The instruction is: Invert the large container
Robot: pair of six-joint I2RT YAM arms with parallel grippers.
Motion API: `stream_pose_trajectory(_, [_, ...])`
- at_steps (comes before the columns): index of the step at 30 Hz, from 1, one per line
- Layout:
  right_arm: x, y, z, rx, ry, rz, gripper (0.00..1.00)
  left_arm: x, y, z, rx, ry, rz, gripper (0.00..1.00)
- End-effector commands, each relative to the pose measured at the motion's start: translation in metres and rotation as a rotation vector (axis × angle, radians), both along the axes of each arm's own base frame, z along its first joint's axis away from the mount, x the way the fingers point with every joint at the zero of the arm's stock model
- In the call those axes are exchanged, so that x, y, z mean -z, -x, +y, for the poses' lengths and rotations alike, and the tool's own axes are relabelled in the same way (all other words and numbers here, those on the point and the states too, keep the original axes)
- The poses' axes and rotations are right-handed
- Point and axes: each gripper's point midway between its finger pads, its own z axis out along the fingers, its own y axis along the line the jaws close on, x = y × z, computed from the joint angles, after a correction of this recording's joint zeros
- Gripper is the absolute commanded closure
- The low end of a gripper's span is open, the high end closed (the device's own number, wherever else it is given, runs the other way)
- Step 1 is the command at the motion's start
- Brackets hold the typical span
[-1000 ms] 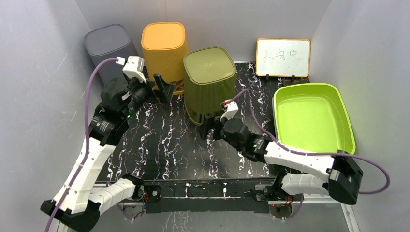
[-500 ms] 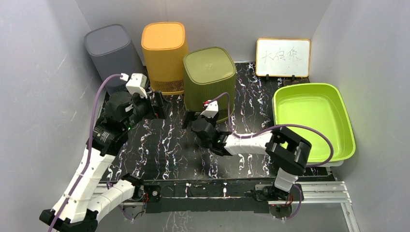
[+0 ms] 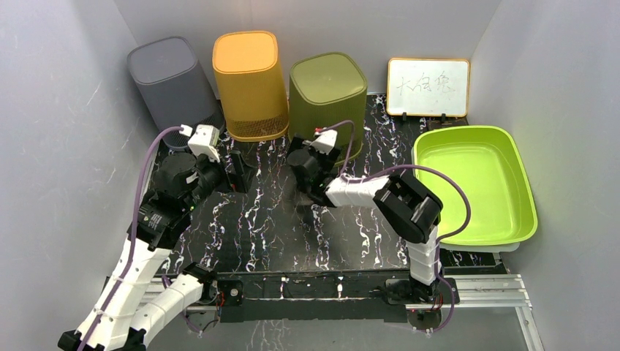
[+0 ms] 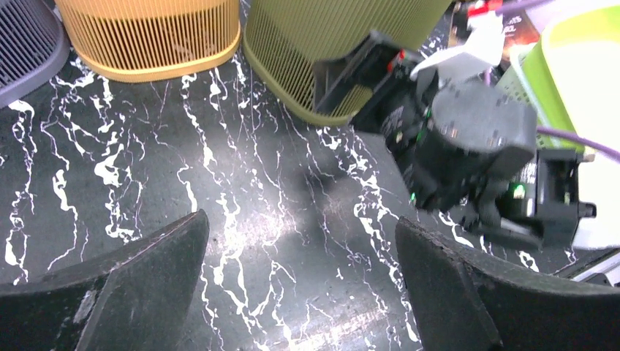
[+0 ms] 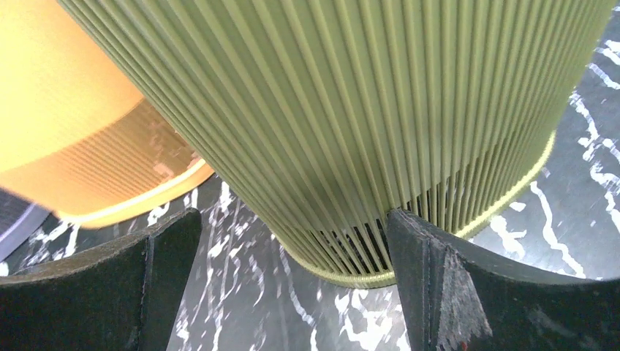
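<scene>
The large container point(image 3: 327, 91) is an olive-green ribbed bin standing at the back of the table with its closed base up and its rim on the tabletop. My right gripper point(image 3: 298, 148) is open at its lower front-left corner. In the right wrist view the bin's rim point(image 5: 351, 274) sits between the fingers of that gripper point(image 5: 292, 219), close to the right finger point(image 5: 439, 285); no grip shows. My left gripper point(image 3: 237, 170) hangs open over bare tabletop, left of the bin, with nothing between its fingers point(image 4: 146, 292). The left wrist view shows the bin point(image 4: 314, 44) ahead.
An orange bin point(image 3: 247, 80) and a grey bin point(image 3: 169, 77) stand base-up left of the olive one, nearly touching. A lime-green tub point(image 3: 475, 131) lies open side up at the right. A small whiteboard point(image 3: 428, 86) leans at the back. Grey walls enclose the black marbled table point(image 3: 256, 219).
The olive bin has slid back into line with the orange and grey bins. My right gripper followed it back. My left gripper drew back toward me.
</scene>
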Motion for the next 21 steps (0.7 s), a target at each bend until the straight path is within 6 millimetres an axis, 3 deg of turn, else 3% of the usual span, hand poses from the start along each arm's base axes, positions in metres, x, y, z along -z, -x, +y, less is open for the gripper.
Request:
stream_pose_trajectory(1, [-0.019,-0.036,-0.012,0.026,0.017,-0.039,0.02,0.006,0.0,-0.002,0.015,-0.013,-0.005,0.02])
stream_pose_trajectory(8, [-0.016,-0.086,-0.017,-0.002,0.085,-0.028,0.02,0.015,-0.003,-0.007,0.03,-0.01,0.016,0.02])
stream_pose_trajectory(14, [-0.016,-0.123,-0.037,0.017,0.108,-0.022,0.02,0.022,-0.003,-0.01,0.038,-0.004,0.034,0.02])
stream_pose_trajectory(18, [-0.009,-0.143,-0.045,0.014,0.124,0.005,0.02,0.028,-0.006,-0.01,0.037,-0.014,0.051,0.02])
stream_pose_trajectory(21, [-0.008,-0.146,-0.051,0.021,0.166,0.033,0.02,0.033,-0.007,-0.011,0.038,-0.017,0.064,0.02])
